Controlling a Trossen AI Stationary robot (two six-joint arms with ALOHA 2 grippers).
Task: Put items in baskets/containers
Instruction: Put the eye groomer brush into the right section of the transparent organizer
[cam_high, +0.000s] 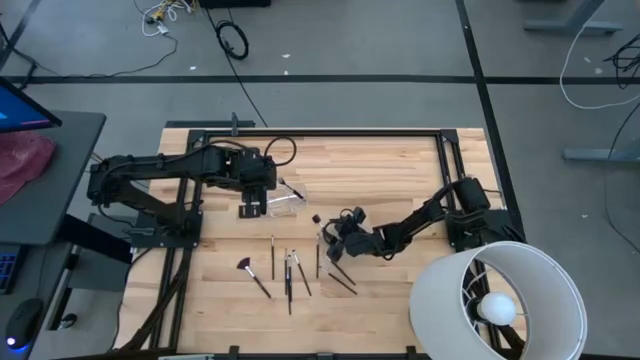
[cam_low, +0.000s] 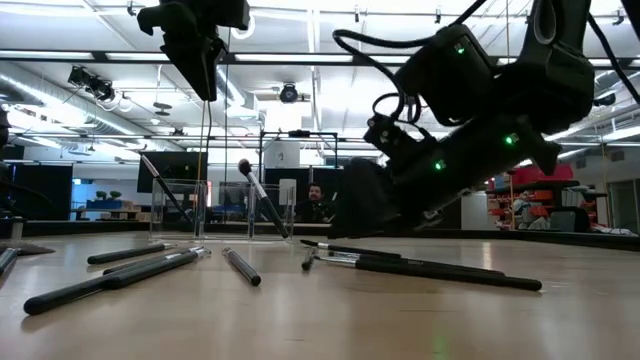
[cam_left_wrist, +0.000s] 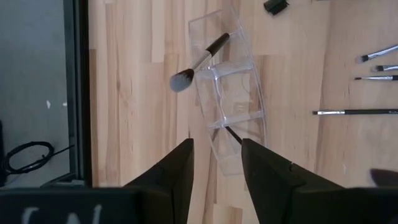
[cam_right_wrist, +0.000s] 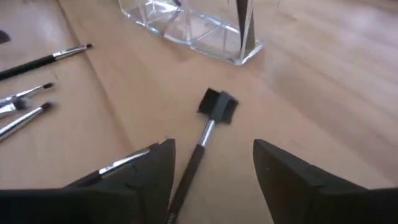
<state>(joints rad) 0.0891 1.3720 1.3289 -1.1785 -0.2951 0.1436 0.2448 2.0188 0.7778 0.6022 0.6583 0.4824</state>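
The left gripper (cam_left_wrist: 216, 163) hangs above the clear container (cam_high: 285, 203), fingers parted and empty. That container looks light, rigid and slippery, with thin glinting walls and dividers; 1 round-headed brush (cam_left_wrist: 199, 62) already leans out of it. Below it on the pale wood table (cam_high: 400, 170) lie the loose brushes (cam_high: 290, 272): thin, stiff, dark handles, likely feather-light and prone to rolling. The right gripper (cam_right_wrist: 211, 163), wide apart and holding nothing, straddles a square-headed brush (cam_right_wrist: 216, 106). Pinching mid-handle seems safest; soft bristles would crush or slip.
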